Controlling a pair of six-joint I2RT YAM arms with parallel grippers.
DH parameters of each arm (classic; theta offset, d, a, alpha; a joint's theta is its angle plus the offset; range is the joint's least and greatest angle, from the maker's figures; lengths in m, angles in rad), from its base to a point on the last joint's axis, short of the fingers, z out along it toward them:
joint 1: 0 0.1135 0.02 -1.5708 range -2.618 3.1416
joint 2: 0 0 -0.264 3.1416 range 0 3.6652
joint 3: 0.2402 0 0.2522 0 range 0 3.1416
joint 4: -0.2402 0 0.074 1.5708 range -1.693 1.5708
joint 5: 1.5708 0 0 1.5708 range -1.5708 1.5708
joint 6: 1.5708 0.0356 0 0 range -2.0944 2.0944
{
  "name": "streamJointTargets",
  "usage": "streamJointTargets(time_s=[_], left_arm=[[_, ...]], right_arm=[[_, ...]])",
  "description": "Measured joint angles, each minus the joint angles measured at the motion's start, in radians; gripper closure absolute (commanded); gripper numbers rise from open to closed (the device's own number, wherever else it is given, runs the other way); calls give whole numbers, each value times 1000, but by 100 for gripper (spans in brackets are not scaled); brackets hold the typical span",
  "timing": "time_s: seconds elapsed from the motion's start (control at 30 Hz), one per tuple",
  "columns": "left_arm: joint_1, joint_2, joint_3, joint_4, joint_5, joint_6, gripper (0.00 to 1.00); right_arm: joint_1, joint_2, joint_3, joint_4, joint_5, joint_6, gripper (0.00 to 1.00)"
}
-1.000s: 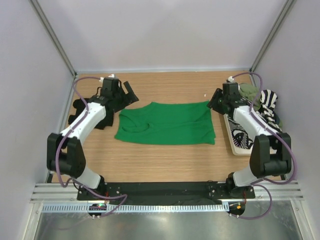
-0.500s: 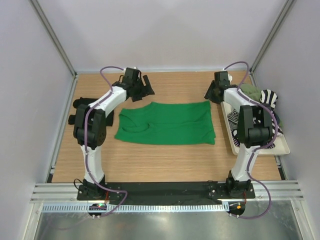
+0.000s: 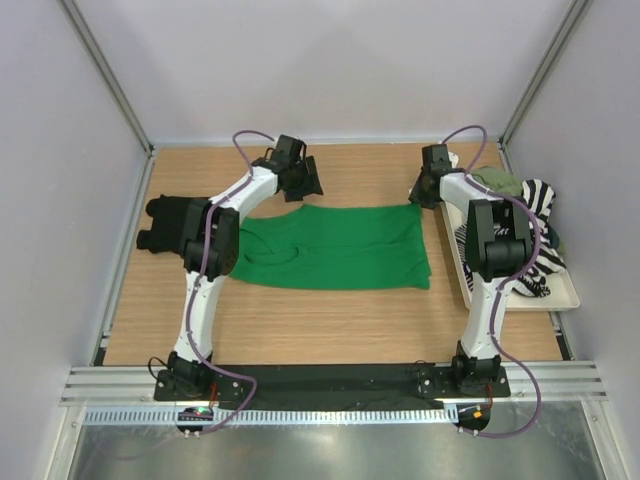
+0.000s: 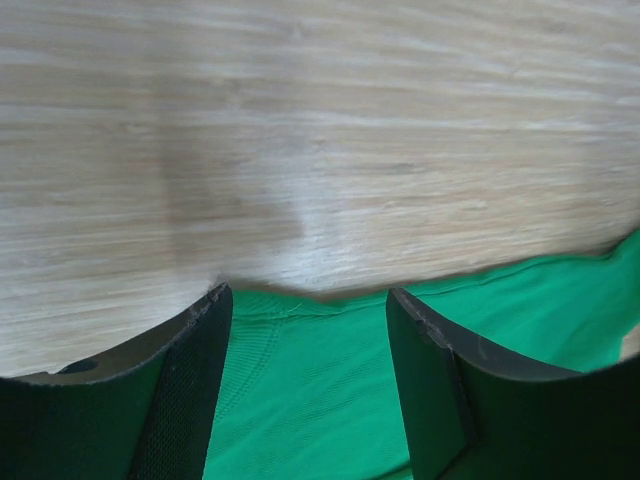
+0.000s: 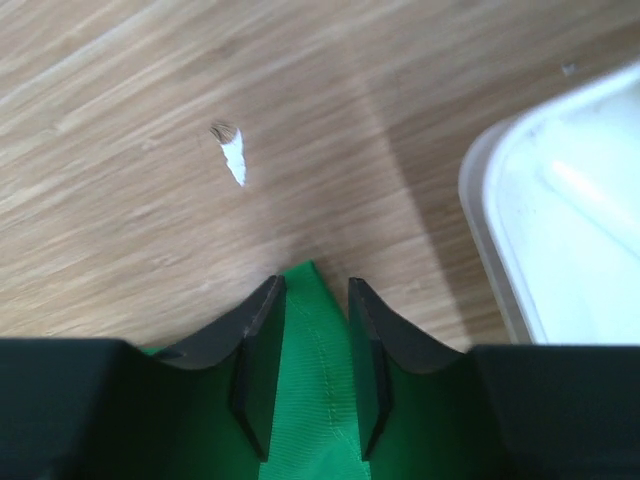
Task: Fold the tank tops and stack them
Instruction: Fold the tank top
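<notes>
Straddling far edge of green tank top [image 3: 335, 245] with left gripper [image 4: 308, 295], wide open, empty; bracketing far corner with right gripper [image 5: 314, 283], narrowly parted, unpinched. Likely readying paired fold.

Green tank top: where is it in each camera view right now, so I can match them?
Top external: green tank top spread flat mid-table.
Left wrist: its edge across the bottom, between the left gripper fingers.
Right wrist: one corner between the right gripper fingers, bottom centre.
Shared landmark: the wooden table under it.
</notes>
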Motion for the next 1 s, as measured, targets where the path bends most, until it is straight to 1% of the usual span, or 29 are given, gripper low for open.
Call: streamJointTargets(time_s=[0.07, 0.13, 0.17, 0.23, 0.27, 0.33, 0.43, 0.5, 0.57, 0.6, 0.7, 0.73, 0.8, 0.83, 0.87, 0.9, 1.0], left_arm=[[-5, 15, 4, -19, -3, 8, 41], [-9, 27, 13, -28, -3, 13, 42], [-10, 32, 18, -32, -3, 15, 45], [-10, 39, 31, -44, -5, 18, 46], [-10, 40, 37, -50, -10, 18, 45], [-10, 40, 44, -63, -24, 19, 42], [-10, 40, 39, -76, -68, 18, 41], [-10, 40, 30, -85, -98, 18, 42], [-10, 40, 23, -94, -115, 18, 45], [-10, 40, 22, -100, -121, 18, 49], [-11, 40, 23, -106, -124, 19, 54], [-13, 40, 23, -109, -124, 18, 57], [-16, 40, 25, -116, -124, 19, 64], [-19, 42, 28, -119, -124, 19, 72], [-21, 43, 33, -122, -124, 17, 77], [-23, 46, 40, -126, -124, 18, 85], [-27, 48, 47, -132, -128, 24, 100]], right_arm=[[2, 8, 11, 6, -1, -2, 72], [2, 14, 13, 8, -2, -3, 80], [3, 16, 13, 8, -2, -3, 84], [4, 19, 14, 10, -2, -4, 86], [4, 19, 16, 10, -2, -4, 86], [6, 19, 16, 12, -3, -4, 90], [7, 19, 16, 16, -6, -4, 92], [9, 19, 16, 16, -6, -4, 92], [11, 19, 16, 17, -6, -4, 93], [11, 19, 16, 17, -6, -4, 93], [14, 19, 16, 18, -7, -4, 95], [14, 19, 16, 18, -7, -4, 98], [15, 19, 16, 19, -8, -6, 99], [16, 19, 16, 19, -8, -6, 99], [16, 19, 16, 19, -8, -7, 99], [17, 19, 16, 19, -8, -7, 99], [18, 19, 16, 19, -6, -8, 99]])
